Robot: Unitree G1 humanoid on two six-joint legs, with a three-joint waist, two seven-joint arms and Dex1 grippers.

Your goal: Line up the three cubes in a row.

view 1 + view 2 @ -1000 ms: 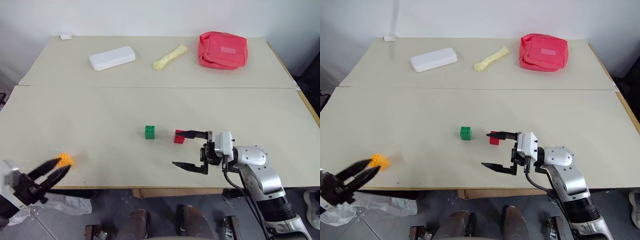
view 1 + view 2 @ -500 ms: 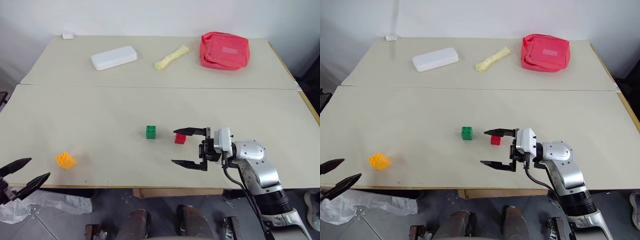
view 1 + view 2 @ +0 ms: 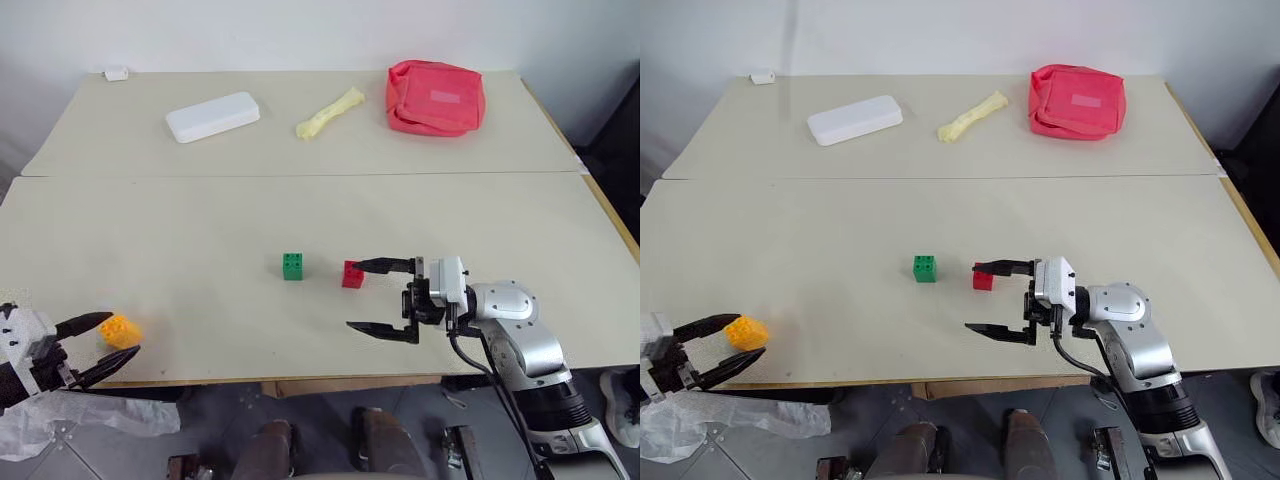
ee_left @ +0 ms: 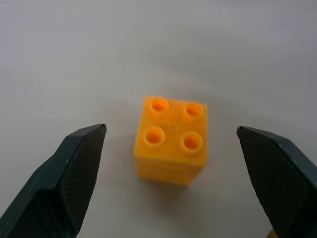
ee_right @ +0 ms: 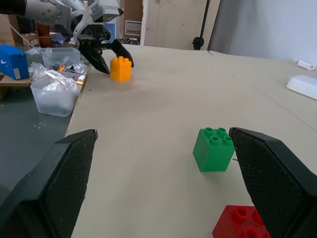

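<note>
The orange-yellow cube (image 4: 171, 140) sits studs up near the table's front left corner. My left gripper (image 3: 750, 337) is open, one finger on each side of the cube with gaps between, touching nothing. The green cube (image 3: 293, 265) and the red cube (image 3: 352, 275) stand close together at mid-table. My right gripper (image 3: 352, 296) hangs open and level just right of them, its far fingertip close beside the red cube, nothing held. The right wrist view shows the green cube (image 5: 213, 148), the red cube (image 5: 242, 223) and, far off, the orange-yellow cube (image 5: 121, 68) by the left gripper (image 5: 106, 49).
At the back of the table lie a white case (image 3: 212, 116), a pale yellow stick-like item (image 3: 328, 112) and a pinkish-red pouch (image 3: 435, 97). The table's front edge (image 3: 200, 381) runs right beside the orange-yellow cube. A clear plastic tub (image 5: 54, 94) stands off the table's front edge, near the left corner.
The left gripper has opened wide, drawn back off the orange-yellow cube, then come in again so its fingers straddle it. The camera has shifted. The right arm has kept still.
</note>
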